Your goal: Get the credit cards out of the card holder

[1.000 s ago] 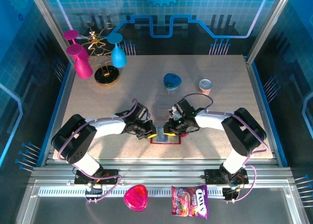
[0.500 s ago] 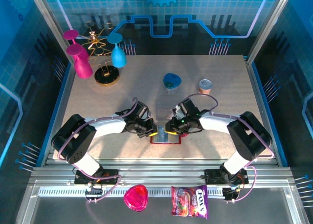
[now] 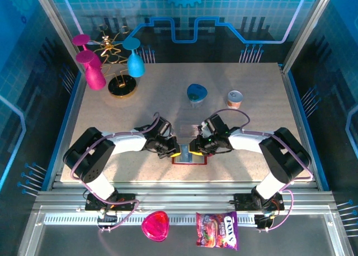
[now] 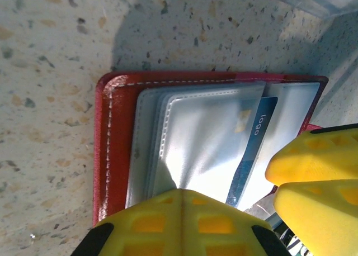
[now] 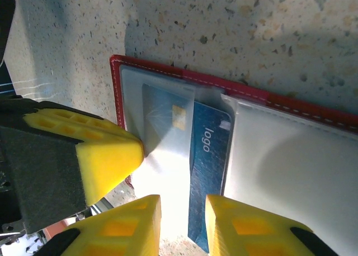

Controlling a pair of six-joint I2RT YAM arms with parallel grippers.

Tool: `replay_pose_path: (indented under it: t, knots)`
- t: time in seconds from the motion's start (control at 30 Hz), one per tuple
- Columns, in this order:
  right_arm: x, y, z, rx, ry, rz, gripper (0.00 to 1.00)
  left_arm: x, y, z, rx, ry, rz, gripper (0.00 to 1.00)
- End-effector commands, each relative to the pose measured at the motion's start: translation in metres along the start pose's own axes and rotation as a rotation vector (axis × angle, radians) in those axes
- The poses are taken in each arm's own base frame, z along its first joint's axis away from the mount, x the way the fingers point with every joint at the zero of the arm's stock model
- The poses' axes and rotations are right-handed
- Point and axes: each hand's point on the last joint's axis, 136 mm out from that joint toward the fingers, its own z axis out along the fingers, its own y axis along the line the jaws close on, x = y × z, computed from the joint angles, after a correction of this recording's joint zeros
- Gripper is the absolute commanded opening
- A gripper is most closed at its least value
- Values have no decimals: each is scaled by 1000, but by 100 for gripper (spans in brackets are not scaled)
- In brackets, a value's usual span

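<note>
The dark red card holder [image 3: 189,157] lies open near the table's front edge, pale clear pockets up [image 4: 114,155] [image 5: 291,108]. A blue credit card [image 5: 206,172] marked "logo" sticks partway out of a pocket [image 4: 253,147]. The card's part with a chip [image 5: 168,119] sits inside the clear pocket. My left gripper [image 4: 182,195] is shut with its tips on a clear pocket sheet, which creases into their seam. My right gripper [image 5: 183,222] is open, its fingers either side of the pocket's mouth, the right one over the blue card's edge.
A clear plastic tray [image 3: 188,128] lies just behind the holder. A blue heart-shaped dish [image 3: 196,92] and a small can [image 3: 234,98] stand further back. A gold stand with pink and blue glasses [image 3: 122,84] is at back left. A pink dish [image 3: 155,225] and candy bag [image 3: 217,230] rest below the table.
My left gripper's fingers have closed fully at the holder's left side. The right gripper has shifted slightly right over the holder and kept its opening.
</note>
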Motion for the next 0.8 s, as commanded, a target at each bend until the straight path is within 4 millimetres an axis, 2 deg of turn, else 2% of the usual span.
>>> replay_pose_path:
  t: [0.0, 0.37, 0.77]
  knots:
    - [2, -10, 3, 5, 15, 37, 27, 2, 1, 1, -12, 25, -1, 4]
    - [3, -18, 9, 11, 26, 50, 27, 4, 7, 2, -33, 31, -12, 3]
    - [2, -10, 10, -55, 24, 64, 24, 6, 11, 4, -44, 40, -20, 3]
